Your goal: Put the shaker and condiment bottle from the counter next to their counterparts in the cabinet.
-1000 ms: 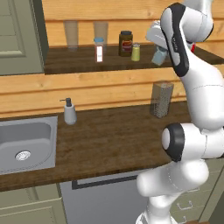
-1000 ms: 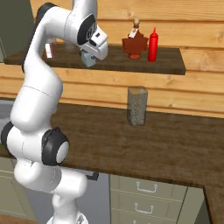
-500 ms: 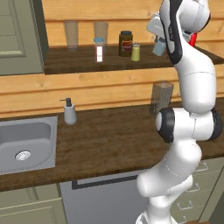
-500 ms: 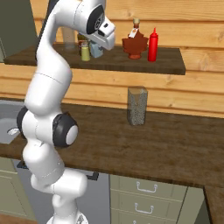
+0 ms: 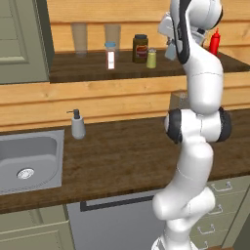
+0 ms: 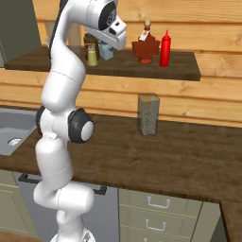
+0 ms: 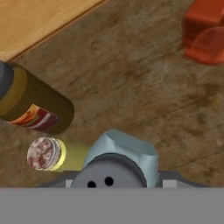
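Hand view first: the shaker [image 7: 124, 151] sits low in frame at six o'clock, pale blue-grey body and grey cap, with the end effector [image 7: 114, 177] pinching it from both sides. Just beside it at nine o'clock stands the olive-yellow shaker [image 7: 57, 154], silver cap toward the camera, and at ten o'clock the dark jar with a red label [image 7: 37, 107]. Up at two o'clock, a blurred red-brown shape is the squat brown sauce bottle [image 7: 205, 33], well apart from the shaker across the dark floor of the cabinet [image 7: 131, 78]. Over to the right base view: the end effector is up at shelf height, the held shaker just right of the olive-yellow one, whether it touches the shelf floor I cannot tell. Further right on the same shelf, the sauce bottle and the condiment bottle [image 6: 165, 48] stand upright, side by side. Below, on the worktop [image 6: 179, 156], a tall speckled grey canister [image 6: 148, 115] stands alone. Left base view adds the steel sink [image 5: 29, 161] and a grey pump soap dispenser [image 5: 77, 125] beside it.
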